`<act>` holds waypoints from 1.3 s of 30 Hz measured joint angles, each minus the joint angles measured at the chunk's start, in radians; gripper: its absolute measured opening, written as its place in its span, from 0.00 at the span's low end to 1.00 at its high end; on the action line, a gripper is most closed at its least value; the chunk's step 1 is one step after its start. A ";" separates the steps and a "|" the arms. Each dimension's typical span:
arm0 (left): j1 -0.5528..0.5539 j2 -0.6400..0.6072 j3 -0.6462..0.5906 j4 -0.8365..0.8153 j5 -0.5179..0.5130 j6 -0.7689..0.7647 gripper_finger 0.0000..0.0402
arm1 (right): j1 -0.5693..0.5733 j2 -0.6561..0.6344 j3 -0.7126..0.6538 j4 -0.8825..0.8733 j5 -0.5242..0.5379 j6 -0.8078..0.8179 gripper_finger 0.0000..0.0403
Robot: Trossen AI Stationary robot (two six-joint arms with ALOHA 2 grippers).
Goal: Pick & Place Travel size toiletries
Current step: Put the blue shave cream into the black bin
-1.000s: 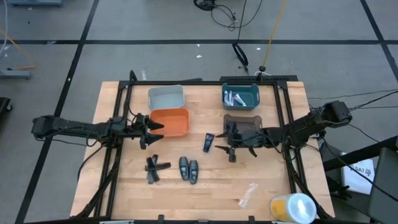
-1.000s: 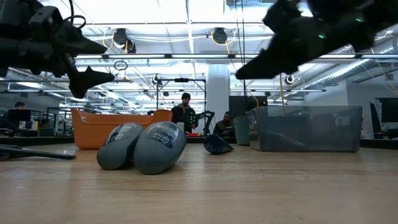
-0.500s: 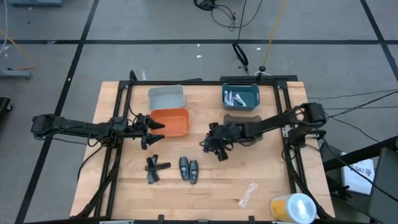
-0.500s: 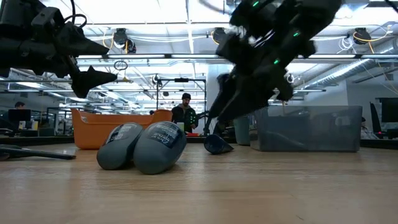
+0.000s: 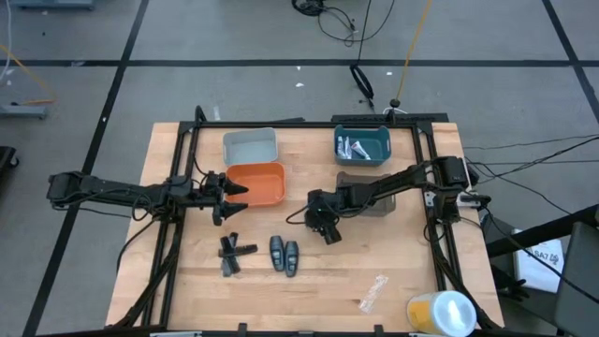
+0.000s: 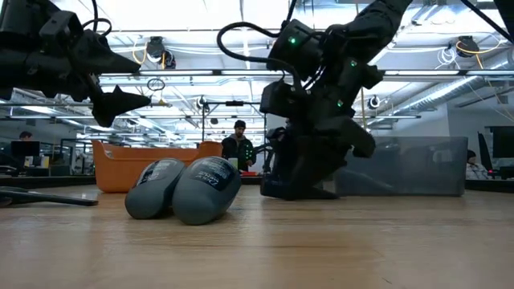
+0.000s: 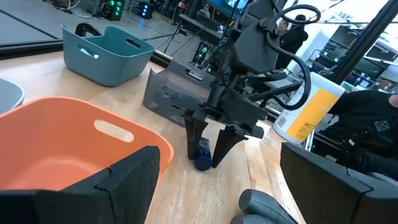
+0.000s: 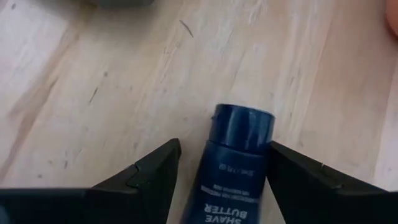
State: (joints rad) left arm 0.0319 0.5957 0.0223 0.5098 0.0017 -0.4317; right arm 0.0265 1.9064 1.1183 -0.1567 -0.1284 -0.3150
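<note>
From above, the right hand (image 5: 319,223) hides the blue tube (image 8: 233,163), beside the orange bin (image 5: 255,183); in the right wrist view its spread fingers (image 8: 152,174) straddle the tube, reading "SHAVE BUTTER", cut off below. Two grey ovals (image 5: 284,254) and black sticks (image 5: 231,255) lie nearer. The left hand (image 5: 227,195) hovers spread.

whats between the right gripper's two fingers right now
The dark blue tube lies on the table between the right gripper's open fingers, one on each side; whether they touch it cannot be told. The right wrist view shows it best.
</note>
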 joint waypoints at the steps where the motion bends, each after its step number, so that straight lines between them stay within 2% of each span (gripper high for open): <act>1: 0.000 0.000 0.000 0.000 0.000 0.005 0.82 | 0.001 0.000 0.000 -0.012 0.000 0.009 0.56; 7: 0.000 0.000 0.000 -0.010 0.000 0.008 0.82 | 0.004 -0.009 -0.001 -0.063 0.019 0.153 0.52; 11: 0.000 0.000 0.000 -0.013 0.000 0.009 0.82 | 0.009 -0.013 -0.001 -0.080 0.023 0.171 0.47; 24: 0.000 -0.039 0.000 -0.010 0.024 0.132 0.82 | 0.009 -0.014 -0.003 -0.080 0.021 0.219 0.20; 28: 0.000 -0.080 0.000 -0.032 0.062 0.168 0.82 | 0.019 -0.035 -0.005 -0.078 0.022 0.228 0.19; 31: 0.000 -0.120 0.000 -0.107 0.068 0.176 0.82 | 0.033 -0.066 -0.009 -0.060 0.024 0.225 0.19; 39: 0.000 -0.200 0.000 -0.281 0.068 0.178 0.82 | 0.070 -0.216 -0.007 -0.002 0.023 0.213 0.18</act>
State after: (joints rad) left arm 0.0319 0.3953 0.0223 0.2293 0.0696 -0.2536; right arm 0.0965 1.6903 1.1115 -0.1590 -0.1051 -0.1019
